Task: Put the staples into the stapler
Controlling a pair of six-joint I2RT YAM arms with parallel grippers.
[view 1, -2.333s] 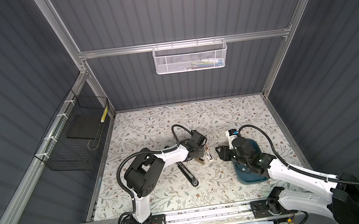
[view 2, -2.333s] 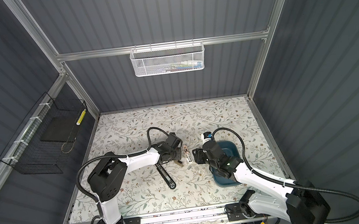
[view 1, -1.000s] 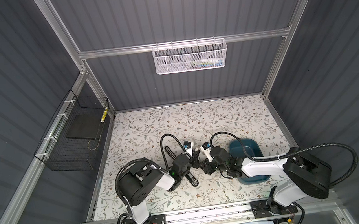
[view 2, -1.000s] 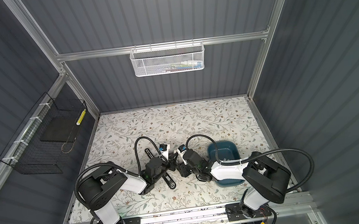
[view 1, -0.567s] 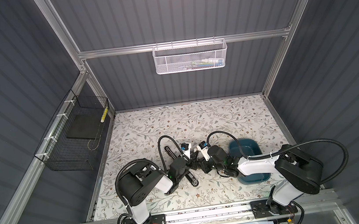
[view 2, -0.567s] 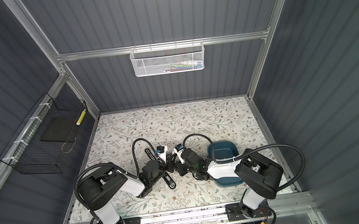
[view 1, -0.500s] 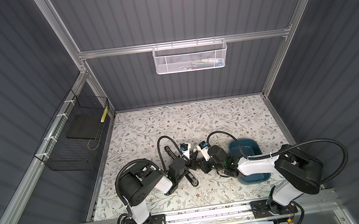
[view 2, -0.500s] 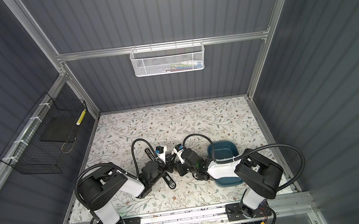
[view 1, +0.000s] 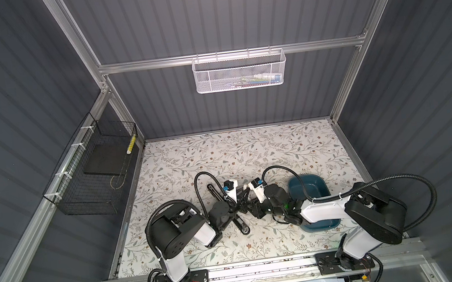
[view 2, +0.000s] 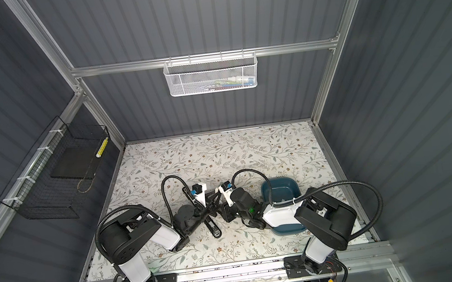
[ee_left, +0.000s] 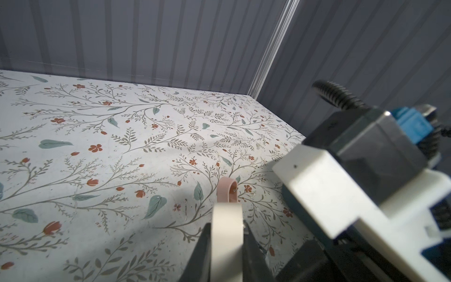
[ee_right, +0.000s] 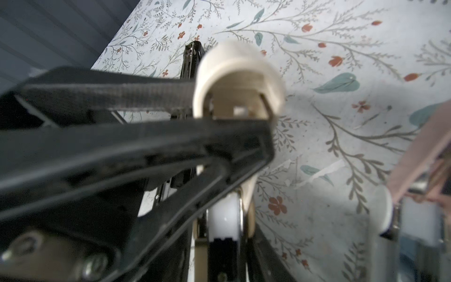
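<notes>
The staples, small silvery-grey metal strips, cannot be made out in any view. If a strip is present, it is hidden under the two grippers or too small to resolve.

The long black stapler [view 1: 241, 226] lies opened out flat on the floral-patterned surface [view 1: 249, 150], near the front middle. Its metal channel [ee_right: 191, 55] shows at one end in the right wrist view. Whether a strip sits in it cannot be told.

Judgement: the stapler is open, so loading is in hand. Seating the strip and closing the stapler are left.

The left gripper [ee_left: 227, 219] is over the black stapler's middle with its jaws closed. They hold a cream stapler. The right gripper [view 1: 251, 204] meets it from the opposite side, just beside it. Its jaws are partly open and closing.

A dark teal plastic basin [view 1: 310, 188] stands near the stapler, partly under the right arm. A white mesh basket [view 1: 240, 72] hangs on the back rail. A black wire basket [view 1: 93, 180] hangs on the side wall.

Count:
- staplers: three
- basin: one
- baskets: two
- grippers: two
- staple strips: none countable
</notes>
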